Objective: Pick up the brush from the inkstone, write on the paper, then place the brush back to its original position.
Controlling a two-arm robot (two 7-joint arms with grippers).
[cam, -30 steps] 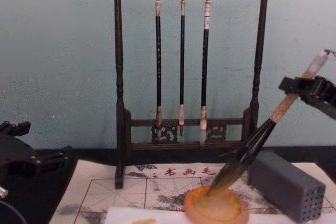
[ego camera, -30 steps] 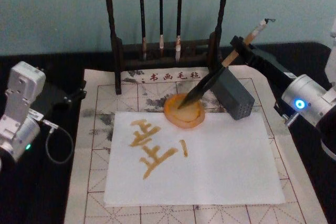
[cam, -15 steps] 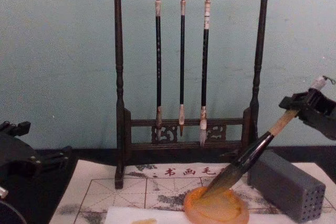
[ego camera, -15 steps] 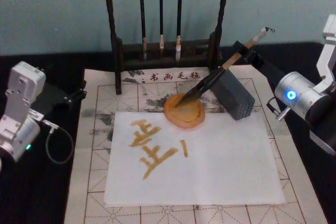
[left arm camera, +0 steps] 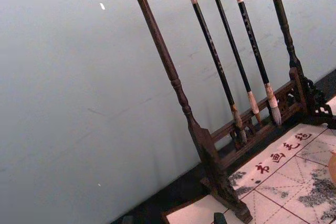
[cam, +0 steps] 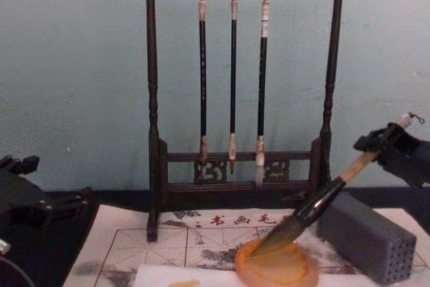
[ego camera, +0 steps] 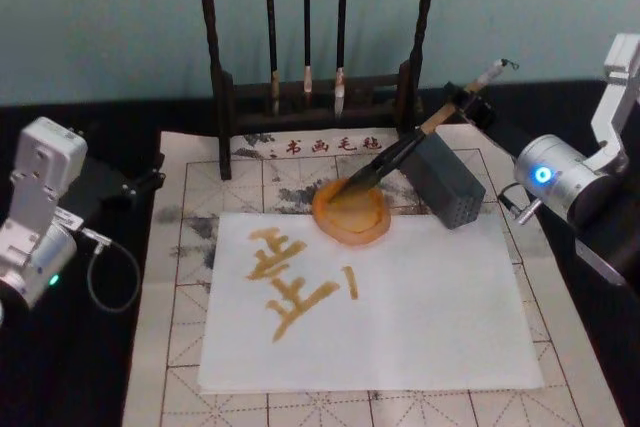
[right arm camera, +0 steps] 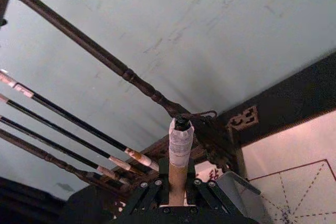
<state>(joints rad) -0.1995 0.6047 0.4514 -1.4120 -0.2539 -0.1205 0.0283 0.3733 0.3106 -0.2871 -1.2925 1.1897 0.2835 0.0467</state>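
Evidently the light, stiff-handled brush (ego camera: 398, 154), its soft tuft resting in the inkstone (ego camera: 352, 222), was best held high on the bare wood, where the right gripper (ego camera: 466, 105) sat clamped, while the left gripper (ego camera: 152, 178) lay parked at the counter's left.

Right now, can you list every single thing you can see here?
brush: one, tan handle and dark bristles, tilted, tip in the dish
dish: one, orange, at the paper's far edge
paper: one, white with yellow-brown strokes, on the mat
mat: one, beige with grid lines, under the paper
block: one, grey, right of the dish
rack: one, dark wood, behind the mat
thin brushes: three, black, hanging on the rack
right gripper: one, black, shut on the brush handle, up behind the block
left gripper: one, black, parked left of the mat
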